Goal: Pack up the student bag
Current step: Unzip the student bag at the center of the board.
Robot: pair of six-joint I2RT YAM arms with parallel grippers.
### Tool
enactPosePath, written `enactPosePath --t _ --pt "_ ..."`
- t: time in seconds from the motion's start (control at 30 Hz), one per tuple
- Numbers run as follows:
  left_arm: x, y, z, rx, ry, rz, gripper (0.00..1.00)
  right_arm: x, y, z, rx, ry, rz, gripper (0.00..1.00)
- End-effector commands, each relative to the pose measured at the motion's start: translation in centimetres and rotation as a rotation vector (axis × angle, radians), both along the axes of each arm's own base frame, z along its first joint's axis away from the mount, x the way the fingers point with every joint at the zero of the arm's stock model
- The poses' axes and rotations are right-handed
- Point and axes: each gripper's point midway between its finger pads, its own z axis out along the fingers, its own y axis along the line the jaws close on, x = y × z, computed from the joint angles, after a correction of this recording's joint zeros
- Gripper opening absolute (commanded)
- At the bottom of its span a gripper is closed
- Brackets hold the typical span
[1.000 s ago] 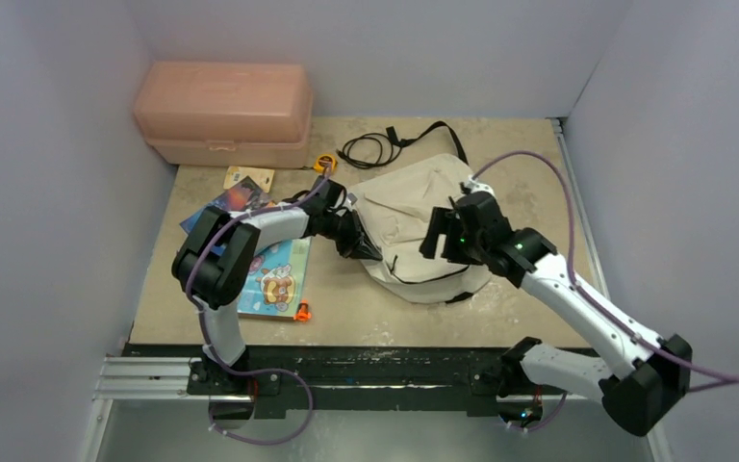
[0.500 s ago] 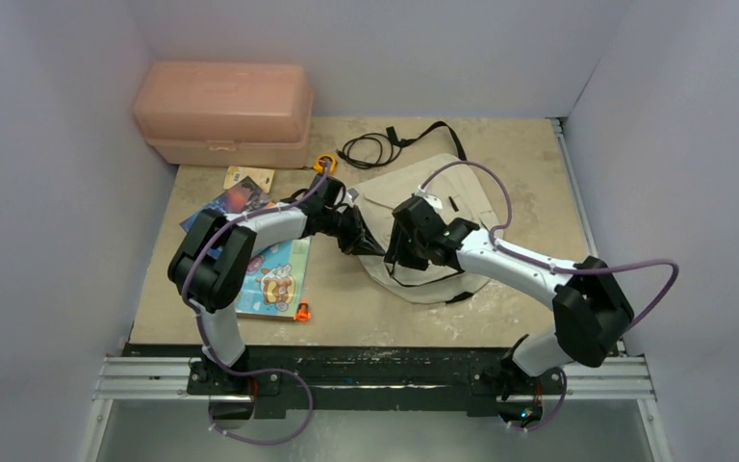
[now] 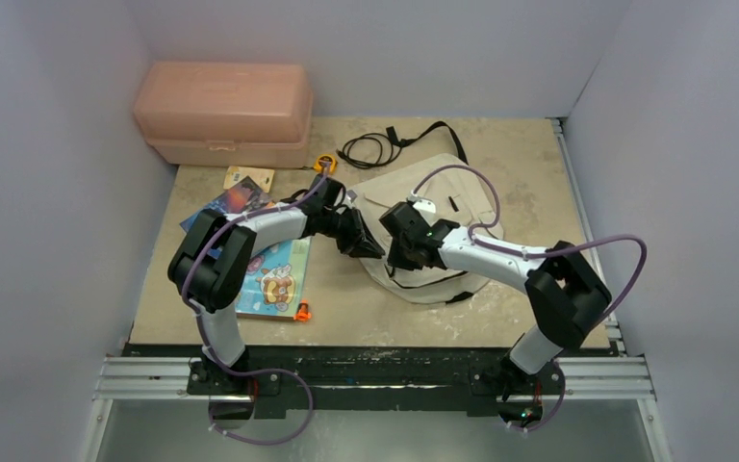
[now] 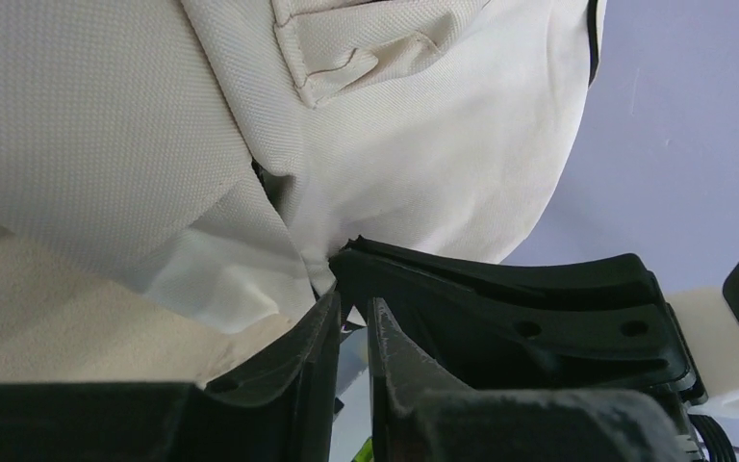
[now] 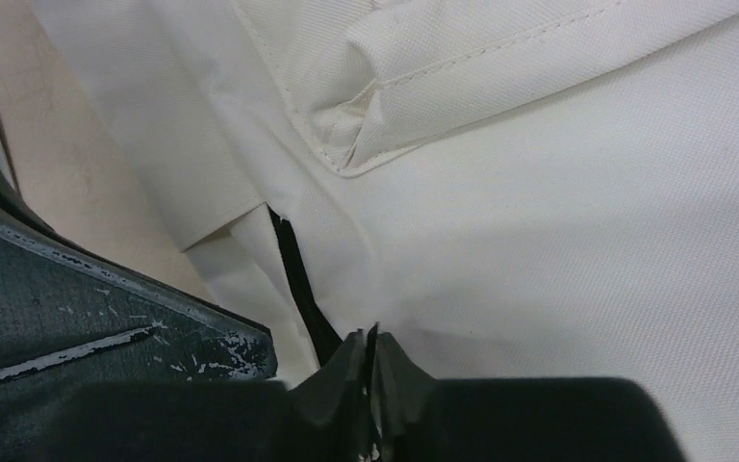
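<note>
The bag (image 3: 443,192) lay at three o'clock on the bench (image 3: 529,164). The left hand (image 4: 351,289) was slightly open at its nine-o'clock edge and the right hand pinched it, probably to pull it open.

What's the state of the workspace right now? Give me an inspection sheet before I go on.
Surface: beige table, scuffed near the front edge.
Job's things: bag lying mid-table, not yet visibly open.
Clutter: pink box far left; books and card left of the bag; yellow item; orange item.
Grippers: left gripper slightly open at bag fabric; right gripper shut on the bag at its zipper line; the two nearly touch.
Cables: purple cables loop over both arms; black cord coiled behind the bag.
Surroundings: grey walls on three sides; rail at the near edge.
</note>
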Motion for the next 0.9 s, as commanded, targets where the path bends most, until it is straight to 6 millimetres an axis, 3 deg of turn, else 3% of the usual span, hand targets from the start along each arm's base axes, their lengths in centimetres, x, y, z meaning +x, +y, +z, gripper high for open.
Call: enactPosePath --t 0.0,0.03,0.27,0.33,0.47,0.7,0.87 --pt "0.0 0.0 0.9 -0.016 -0.029 0.006 0.23 1.1 0.3 1.9 0.050 -0.093 -0.038 0.05" --pt "-0.1 -0.1 0.9 -0.018 -0.031 0.008 0.30 1.2 0.5 2.3 0.070 -0.109 -0.032 0.00" --pt "-0.8 -0.4 0.2 -0.002 -0.011 0.014 0.69 1.6 -0.1 6.3 0.172 -0.256 -0.041 0.00" --pt "-1.1 -0.6 -0.1 -0.006 0.003 0.009 0.71 1.5 -0.2 7.5 0.213 -0.294 -0.040 0.00" --pt "-0.9 -0.8 -0.7 -0.003 0.015 0.004 0.69 1.2 0.5 8.6 0.275 -0.318 -0.010 0.00" --pt "-0.6 -1.1 -1.4 0.007 0.012 -0.027 0.52 0.6 1.1 8.8 0.304 -0.305 0.029 0.00" --pt "-0.4 -1.1 -2.3 0.023 0.017 -0.037 0.27 0.5 1.7 9.8 0.331 -0.316 0.063 0.00"
